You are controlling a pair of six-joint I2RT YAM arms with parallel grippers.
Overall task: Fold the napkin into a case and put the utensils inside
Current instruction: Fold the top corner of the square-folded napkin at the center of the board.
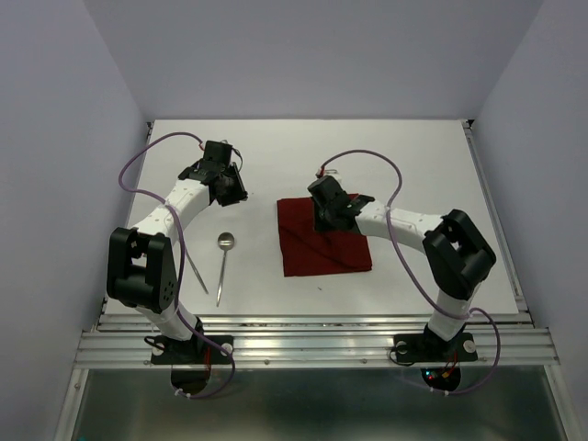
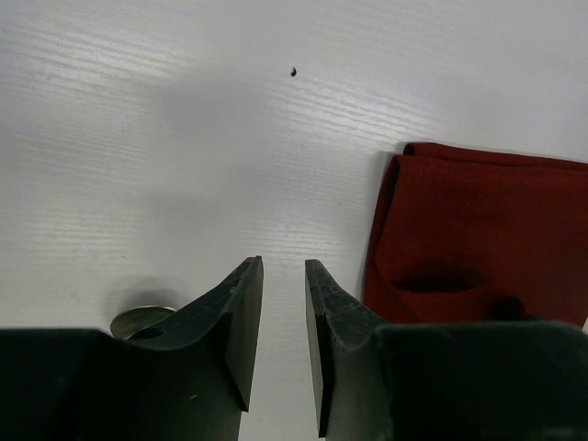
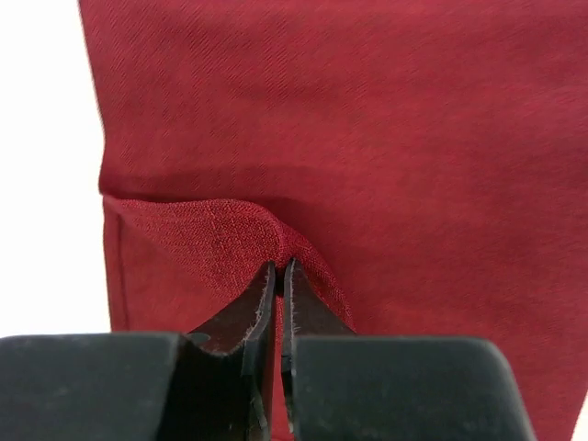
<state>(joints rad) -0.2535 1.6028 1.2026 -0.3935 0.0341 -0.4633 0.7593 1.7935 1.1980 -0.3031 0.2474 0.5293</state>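
The dark red napkin (image 1: 326, 241) lies folded into a rough square at the table's middle. My right gripper (image 1: 323, 220) is moving over its far left part. In the right wrist view this gripper (image 3: 279, 270) is shut on a raised ridge of the napkin (image 3: 386, 129) at a folded edge. My left gripper (image 1: 233, 191) hovers left of the cloth, open with nothing between its fingers (image 2: 241, 312). The spoon (image 1: 223, 266) lies nearer, bowl (image 2: 138, 322) toward the gripper. The thin straight utensil (image 1: 198, 273) lies beside it, partly under the left arm. The napkin's corner (image 2: 478, 230) shows right of the left gripper (image 2: 284, 276).
The white table (image 1: 413, 156) ends at a metal rail (image 1: 312, 340) in front, with grey walls on three sides. A small dark speck (image 2: 293, 71) sits on the surface ahead of the left gripper. Purple cables loop over both arms.
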